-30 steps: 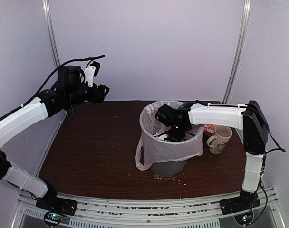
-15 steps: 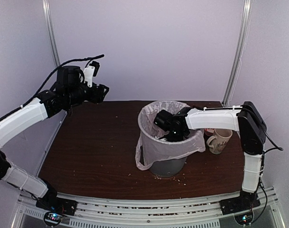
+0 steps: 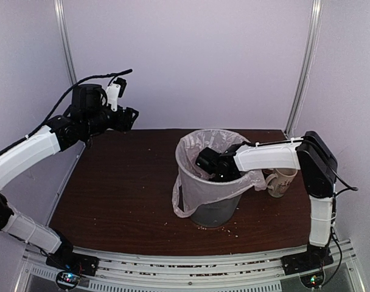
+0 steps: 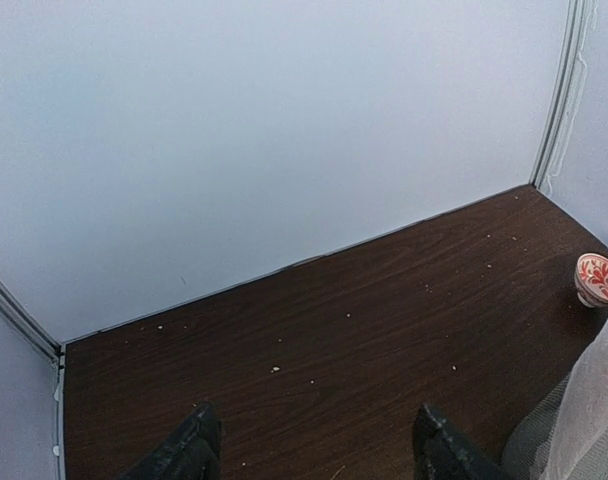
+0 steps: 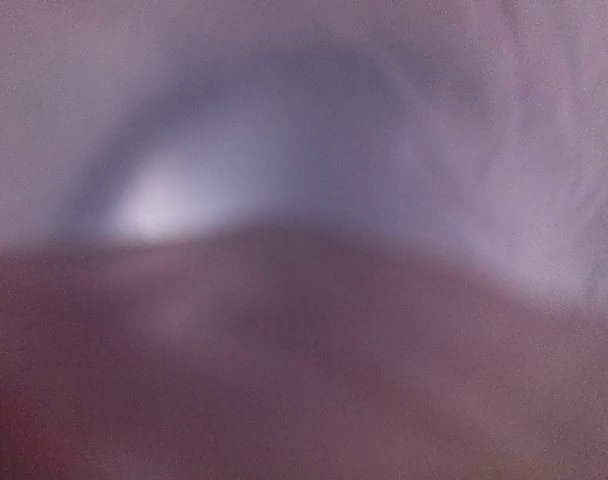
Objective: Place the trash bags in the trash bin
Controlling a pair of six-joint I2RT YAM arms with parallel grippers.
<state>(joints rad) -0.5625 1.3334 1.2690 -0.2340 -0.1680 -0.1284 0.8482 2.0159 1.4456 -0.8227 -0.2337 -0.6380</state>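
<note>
clenched right pincer (image 3: 215,172) pushes inside the bin (image 3: 215,214), apparently seating the bag (image 3: 196,187) around it; left pincer (image 4: 309,452) hangs released.

A dark brown wood-grain table (image 3: 124,188) fills the floor of the white-walled booth, its far edge meeting the back wall and its near edge ending at a pale metal rail (image 3: 185,267). Right of centre stands a grey see-through cylindrical trash bin (image 3: 214,214), base flat on the wood. Just right of it, apart from its base, sits a cream patterned ceramic mug (image 3: 282,180), upright, handle turned left toward the bin. Farther back on the right stands a small red-and-white patterned bowl (image 4: 598,278). Pale crumbs (image 4: 275,369) are scattered across the table, with a cluster just in front of the bin.
</note>
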